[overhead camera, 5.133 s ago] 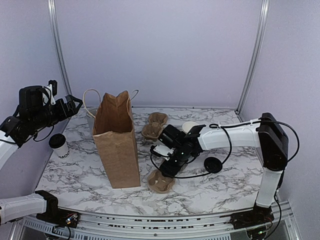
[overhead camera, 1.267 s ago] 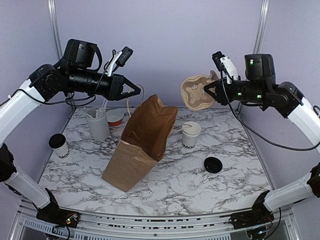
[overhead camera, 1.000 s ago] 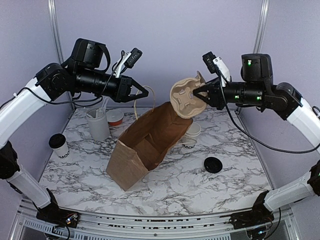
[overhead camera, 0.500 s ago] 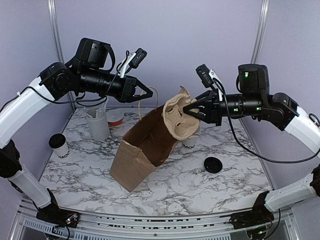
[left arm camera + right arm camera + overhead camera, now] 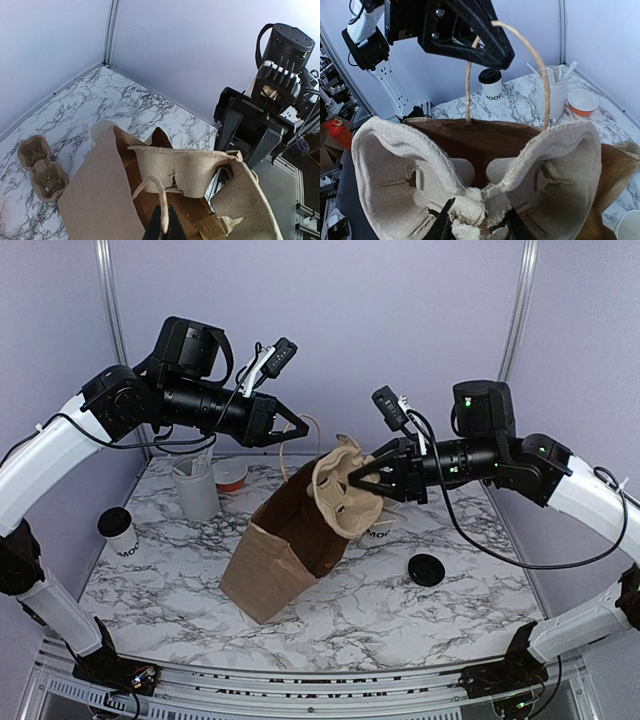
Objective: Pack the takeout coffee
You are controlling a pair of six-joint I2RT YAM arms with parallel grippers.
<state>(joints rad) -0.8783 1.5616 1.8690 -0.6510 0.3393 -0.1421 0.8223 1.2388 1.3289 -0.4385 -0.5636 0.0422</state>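
The coffee cup with its black lid stands upright at the far left of the table, well apart from both arms and touched by neither; from the right wrist camera I see it upright beyond the bag, under the left arm. Nearer the back on that side stands the utensil holder, with a small bowl just beside it. Mid-table, the paper bag leans over toward the right with its mouth raised; the left gripper is pinched tight on the bag's twine handle, holding it up from above. The right gripper is clamped narrowly on a pulp cup carrier, which sits partly in the bag's mouth, tilted. Behind that carrier I make out a lidless cup, mostly hidden; a loose lid lies flat to the right of it. The left wrist camera shows a second carrier lying on the marble.
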